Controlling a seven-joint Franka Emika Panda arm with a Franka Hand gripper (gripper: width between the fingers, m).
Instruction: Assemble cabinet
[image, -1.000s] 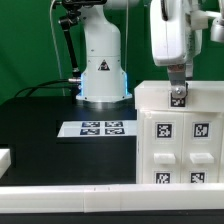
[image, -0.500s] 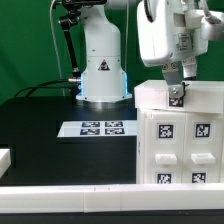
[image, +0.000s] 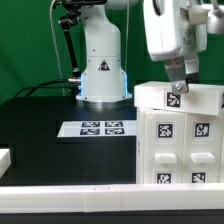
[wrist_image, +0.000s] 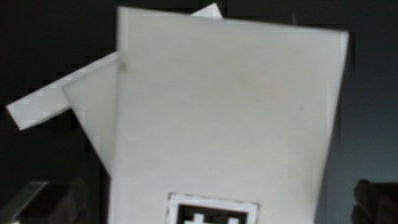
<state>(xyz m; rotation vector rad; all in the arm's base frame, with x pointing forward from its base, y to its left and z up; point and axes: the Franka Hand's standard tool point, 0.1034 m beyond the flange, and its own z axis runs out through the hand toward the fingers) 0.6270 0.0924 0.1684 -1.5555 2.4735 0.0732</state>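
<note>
Exterior view first: we see the cabinet (image: 180, 135) filling the lower right of the frame, a large white box standing on the black table (image: 40, 125), its front face set with recessed panels that carry black-and-white square tags. On its top, at the right of the frame, lies a flat white panel (image: 185, 97) that sits slightly askew, its left corner lifted a little above the box's edge. A small tag (image: 174, 100) shows on the front of that panel, directly under the gripper (image: 176, 86), which comes down from the upper right of the frame and meets the panel at its near edge. Its fingers are wide apart and still opening.

Left of centre, the marker board (image: 92, 128) lies flat on the table in front of the arm's white base (image: 102, 70). A white rail (image: 70, 193) runs along the bottom of the frame.

Wrist view: we look along a tall white panel (wrist_image: 222, 110) tilted against the dark background, with a second white piece (wrist_image: 63, 100) jutting out behind it, perhaps a corner of the cabinet, and a tag (wrist_image: 214, 210) at the panel's lower end
</note>
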